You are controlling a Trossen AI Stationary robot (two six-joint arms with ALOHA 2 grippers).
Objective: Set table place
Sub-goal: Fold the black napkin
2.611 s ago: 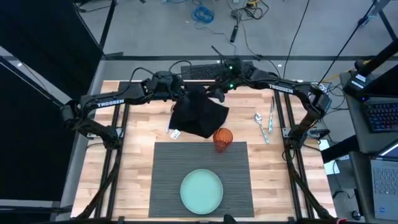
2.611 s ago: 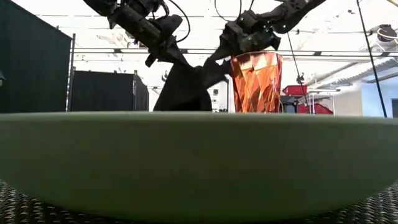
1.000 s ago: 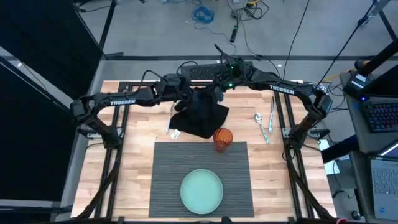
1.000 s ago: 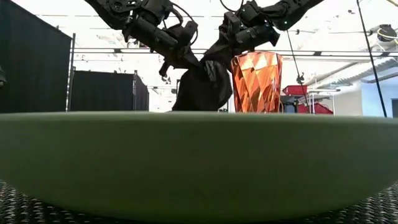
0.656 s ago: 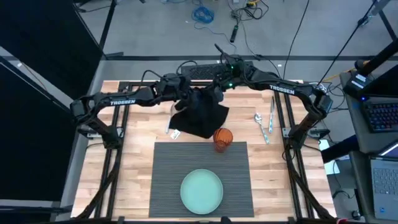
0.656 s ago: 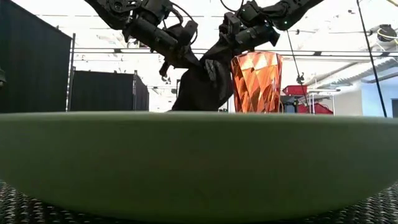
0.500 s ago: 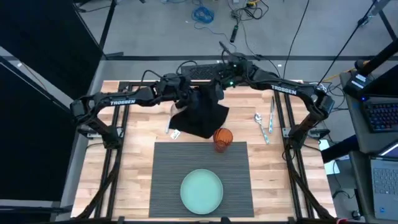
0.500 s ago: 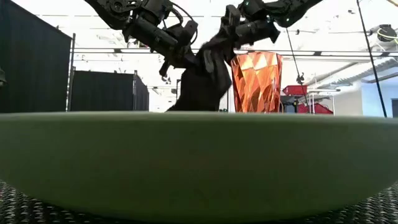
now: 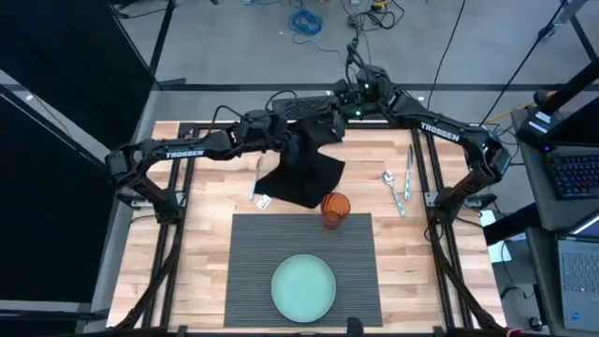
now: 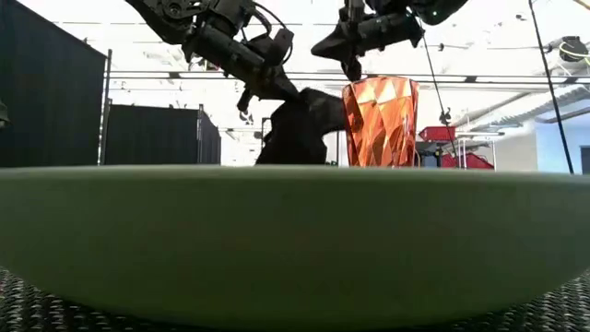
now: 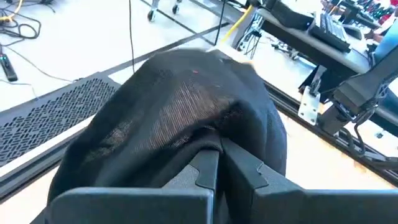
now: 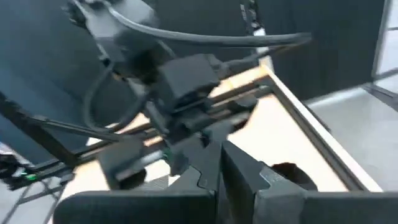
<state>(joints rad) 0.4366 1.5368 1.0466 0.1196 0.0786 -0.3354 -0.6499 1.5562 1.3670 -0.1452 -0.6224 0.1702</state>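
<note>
Plate [image 9: 303, 286] and cup [image 9: 335, 208] sit on my placemat [image 9: 251, 267]; left claw [image 9: 292, 142] pinches the napkin [image 9: 304, 176], right claw [image 9: 348, 91] seemingly pressed together, cutlery [image 9: 401, 186] unplaced.

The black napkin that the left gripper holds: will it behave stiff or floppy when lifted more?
Probably floppy: the black napkin hangs in folds from the left gripper and drapes onto the table. It seems light. It may drag against the orange glass nearby.

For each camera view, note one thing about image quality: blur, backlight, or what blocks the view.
Low view: the pale green plate fills the foreground, out of focus; arms show dark against a bright ceiling. Right wrist view: motion-blurred. Left wrist view: the black napkin fills most of it. High view: evenly lit, sharp.
</note>
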